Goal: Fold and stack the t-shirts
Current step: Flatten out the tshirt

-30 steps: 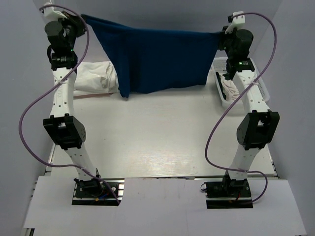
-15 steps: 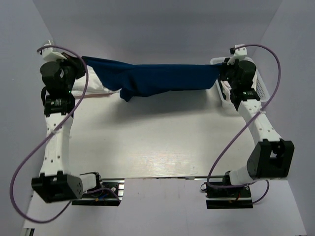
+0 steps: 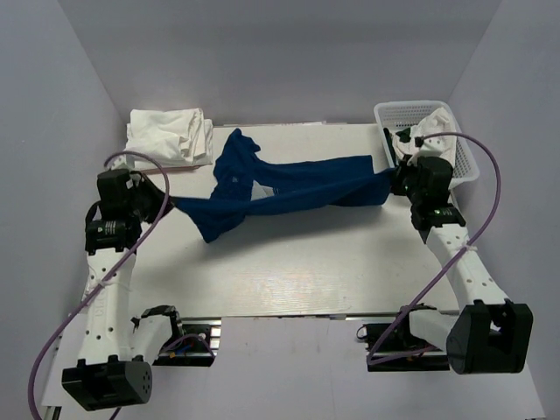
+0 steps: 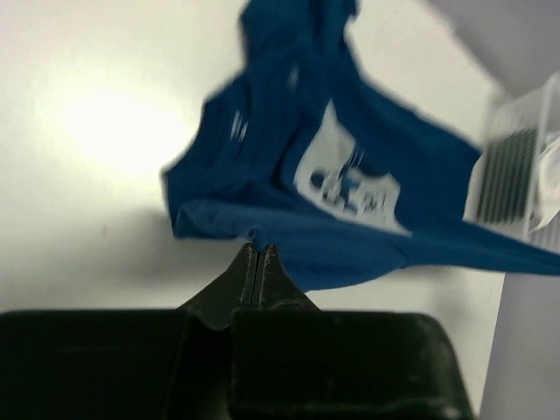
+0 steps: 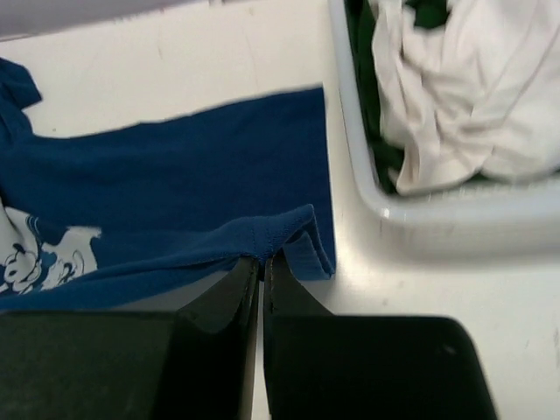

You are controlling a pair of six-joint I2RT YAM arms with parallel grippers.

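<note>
The navy t-shirt stretches twisted across the table between my two grippers, low over the top, with a bunched part reaching toward the back left. Its pale cartoon print shows in the left wrist view. My left gripper is shut on one edge of the navy cloth. At the other end my right gripper pinches a hem of the navy t-shirt, beside the basket. Folded white t-shirts lie at the back left corner.
A white lattice basket stands at the back right, holding crumpled white cloth with something dark under it. Grey walls close in the table on three sides. Both arms' cables loop beside them.
Both arms have come down and toward the near side. The navy t-shirt, a second ago held up as a hanging sheet at the back, now lies stretched and twisted low over the table.
</note>
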